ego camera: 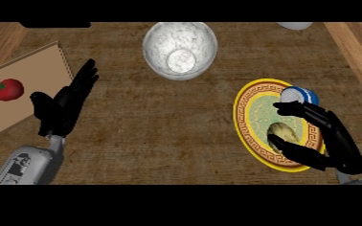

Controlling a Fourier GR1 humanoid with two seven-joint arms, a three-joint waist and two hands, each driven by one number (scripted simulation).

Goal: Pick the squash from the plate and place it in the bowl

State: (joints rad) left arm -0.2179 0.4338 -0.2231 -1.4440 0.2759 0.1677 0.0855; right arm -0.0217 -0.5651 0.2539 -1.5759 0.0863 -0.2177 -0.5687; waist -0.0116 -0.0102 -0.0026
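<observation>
The brown wood-grain counter top point(176, 134) fills the view, with a wide bare stretch between the two hands. A flat tan cutting board point(35, 84) lies at the left edge, carrying a red tomato point(10, 89). Near the top middle stands the round white marbled bowl point(179, 50), well apart from the round yellow plate with a patterned rim and pale green centre point(258, 110) at the right. The black left hand point(62, 106) rests open beside the board, fingers straight and pointing up. The black right hand point(322, 134) is over the plate, thumb and fingers spread wide around the small pale yellow-tan squash point(284, 131), which lies on the plate; contact cannot be told. A small blue-and-white round object point(298, 96) sits at the plate's upper rim, just above the fingers.
</observation>
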